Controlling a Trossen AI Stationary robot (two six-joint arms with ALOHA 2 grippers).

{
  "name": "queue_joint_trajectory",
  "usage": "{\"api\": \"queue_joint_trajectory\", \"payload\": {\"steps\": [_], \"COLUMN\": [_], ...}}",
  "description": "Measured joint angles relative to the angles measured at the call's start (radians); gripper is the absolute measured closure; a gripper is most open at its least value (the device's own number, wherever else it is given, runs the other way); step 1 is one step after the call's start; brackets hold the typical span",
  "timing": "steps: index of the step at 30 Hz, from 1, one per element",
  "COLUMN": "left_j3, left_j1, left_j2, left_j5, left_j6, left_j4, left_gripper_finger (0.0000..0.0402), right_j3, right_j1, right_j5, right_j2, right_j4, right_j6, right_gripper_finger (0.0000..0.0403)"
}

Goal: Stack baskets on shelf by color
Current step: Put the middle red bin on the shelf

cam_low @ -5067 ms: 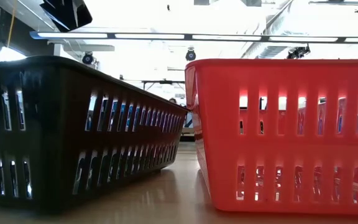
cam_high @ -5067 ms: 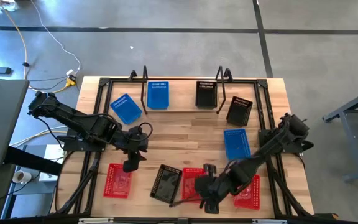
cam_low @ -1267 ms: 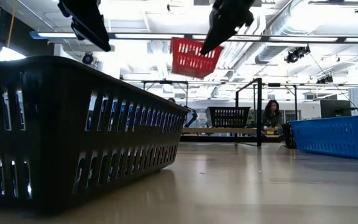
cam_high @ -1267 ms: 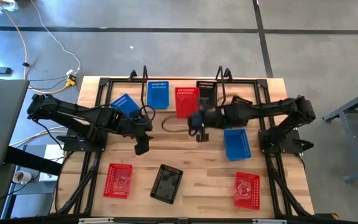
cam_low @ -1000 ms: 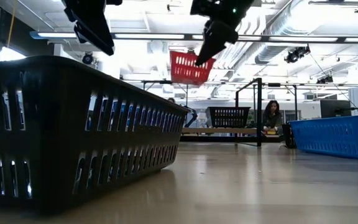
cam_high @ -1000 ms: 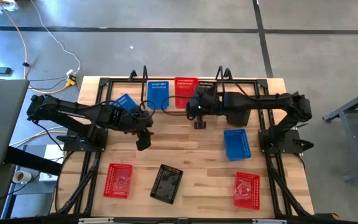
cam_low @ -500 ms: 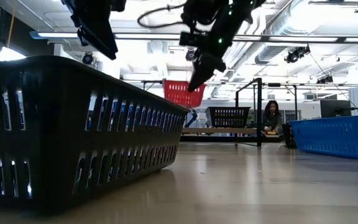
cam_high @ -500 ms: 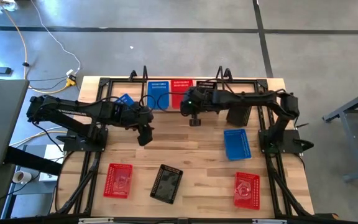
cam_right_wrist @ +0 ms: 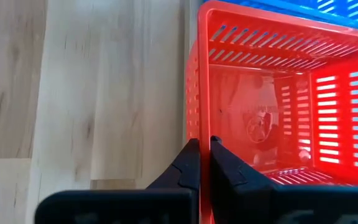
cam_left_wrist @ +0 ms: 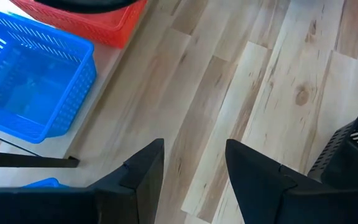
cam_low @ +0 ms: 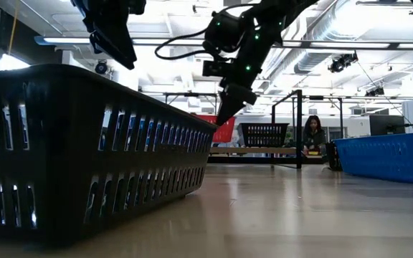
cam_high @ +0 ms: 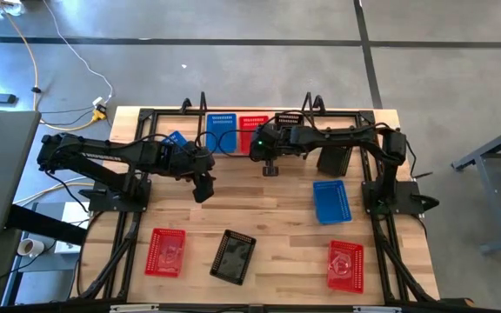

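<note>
My right gripper (cam_high: 260, 137) is shut on a red basket (cam_high: 252, 123) at the shelf (cam_high: 233, 155), beside a blue basket (cam_high: 222, 131) that stands on the plank. In the low view the red basket (cam_low: 224, 130) sits low at plank height; whether it rests on the plank I cannot tell. A black basket (cam_high: 289, 119) on the shelf is partly hidden by the right arm. My left gripper (cam_high: 203, 186) hangs open over bare tabletop left of centre, its fingers (cam_left_wrist: 143, 173) with nothing between them. My right gripper pinches the rim of one side wall (cam_right_wrist: 202, 138) of the red basket, one finger inside the basket and one outside. The fingers (cam_low: 229, 107) slant down onto it from above. The basket stays level with its open side up.
Loose on the table: a blue basket (cam_high: 173, 139) under the left arm, a black one (cam_high: 334, 160), a blue one (cam_high: 330, 201), red ones (cam_high: 165, 252) (cam_high: 344, 265), a black one (cam_high: 233, 257). Black wire uprights (cam_high: 203, 111) (cam_high: 311, 109) flank the shelf. A person (cam_low: 311, 133) sits beyond the table.
My right gripper has carried the red basket toward the table's far edge and a little left, then lowered it from well above the shelf down to plank height beside the blue basket. It stays shut on it.
</note>
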Motion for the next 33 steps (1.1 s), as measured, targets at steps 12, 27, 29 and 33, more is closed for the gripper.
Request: {"api": "queue_joint_trajectory", "payload": {"steps": [12, 27, 29, 33], "left_j3": [0.0, 0.0, 0.0, 0.0], "left_j1": [0.0, 0.0, 0.0, 0.0], "left_j2": [0.0, 0.0, 0.0, 0.0], "left_j5": [0.0, 0.0, 0.0, 0.0], "left_j6": [0.0, 0.0, 0.0, 0.0], "left_j4": [0.0, 0.0, 0.0, 0.0], "left_gripper_finger": [0.024, 0.024, 0.024, 0.024], "right_j3": [0.0, 0.0, 0.0, 0.0], "right_j1": [-0.024, -0.066, -0.066, -0.066], "right_j5": [-0.026, -0.1, -0.1, -0.1], "right_j2": [0.0, 0.0, 0.0, 0.0], "right_j4": [0.019, 0.021, 0.021, 0.028], "right_j6": [-0.007, -0.011, -0.01, -0.011], "right_gripper_finger": [0.0402, 0.0387, 0.037, 0.0337]}}
